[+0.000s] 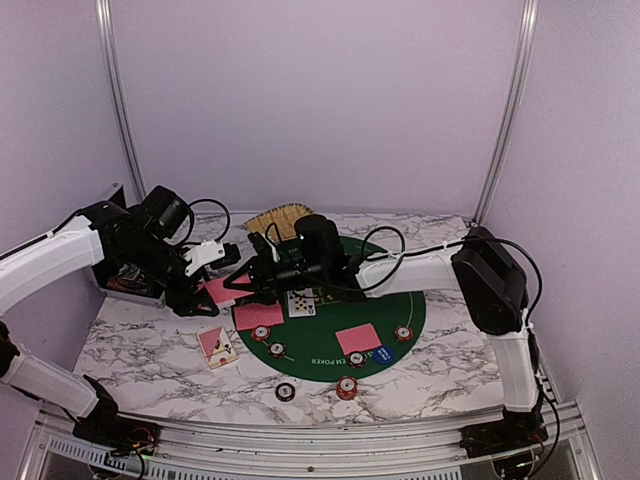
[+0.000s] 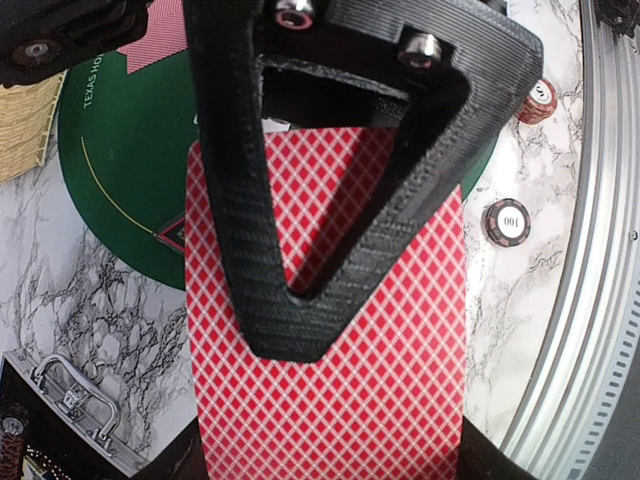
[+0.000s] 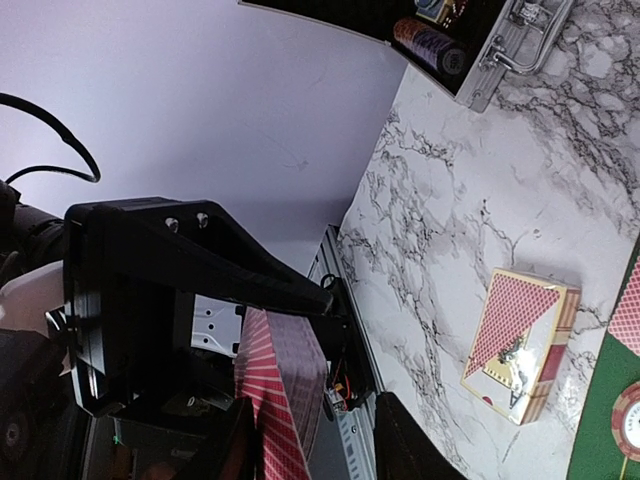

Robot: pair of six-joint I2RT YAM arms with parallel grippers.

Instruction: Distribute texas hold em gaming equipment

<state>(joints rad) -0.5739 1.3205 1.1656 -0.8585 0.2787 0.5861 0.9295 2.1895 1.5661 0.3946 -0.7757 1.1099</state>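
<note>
My left gripper [image 1: 213, 287] is shut on a stack of red-backed cards [image 2: 330, 400], held above the table's left side by its edges. My right gripper [image 1: 243, 280] is open. One of its black triangular fingers [image 2: 330, 300] lies over the top card, and the stack's end [image 3: 285, 400] sits between its jaws. On the green round mat [image 1: 400, 300] lie two red-backed cards [image 1: 258, 315] [image 1: 358, 338], a face-up card [image 1: 300, 303], striped chips [image 1: 262, 332] [image 1: 403, 333] and a blue button [image 1: 381, 352]. Two chips [image 1: 346, 386] [image 1: 286, 391] lie off the mat in front.
A card box [image 1: 217, 345] lies on the marble left of the mat, also in the right wrist view [image 3: 520, 340]. The open black case [image 1: 110, 275] stands at the far left. The yellow woven basket [image 1: 275, 222] sits behind the mat. The table's metal rail [image 1: 320, 440] runs along the front.
</note>
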